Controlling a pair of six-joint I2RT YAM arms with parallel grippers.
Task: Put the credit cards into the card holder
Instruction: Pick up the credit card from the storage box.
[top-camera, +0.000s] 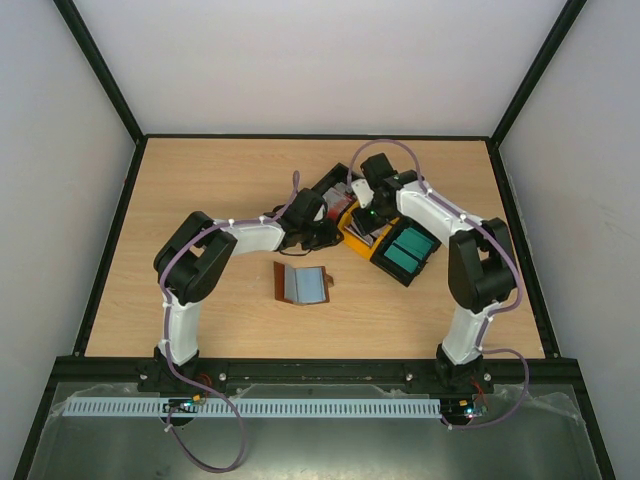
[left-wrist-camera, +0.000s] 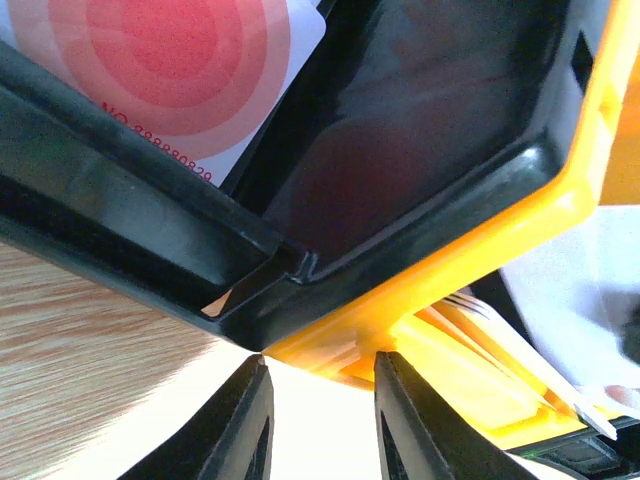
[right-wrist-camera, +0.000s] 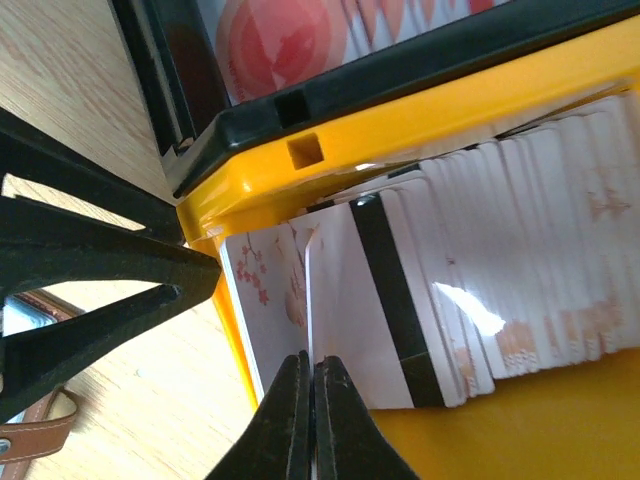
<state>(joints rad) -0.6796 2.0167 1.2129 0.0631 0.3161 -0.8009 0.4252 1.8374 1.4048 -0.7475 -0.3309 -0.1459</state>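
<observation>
Has the right end effector (right-wrist-camera: 309, 372) pressed shut, tips set against the near edge of a white credit card with a dark stripe (right-wrist-camera: 345, 310), one of the credit cards (right-wrist-camera: 520, 260) leaning in a fanned row in the yellow middle compartment of the bin tray (right-wrist-camera: 430, 120); cannot tell of any card pinched between them. Carries that arm up from its base to a raised elbow at the right, forearm angled inward, wrist dipped over the tray. Has the left end effector (left-wrist-camera: 322, 358) parted, fingers (left-wrist-camera: 240, 430) either side of the tray's yellow-and-black corner; cannot tell grip from mere closeness. Stretches the left arm from a raised elbow rightward over the bench (top-camera: 200, 180) to the tray's left side. Shows teal cards (top-camera: 408, 250) in the tray's nearest compartment and a red-and-white card (left-wrist-camera: 170, 60) beyond the black divider. Finds the card holder (top-camera: 302, 284) lying open and flat on the bench, brown outside, grey-blue inside, just nearer the bases than the left forearm, touching neither end effector.
</observation>
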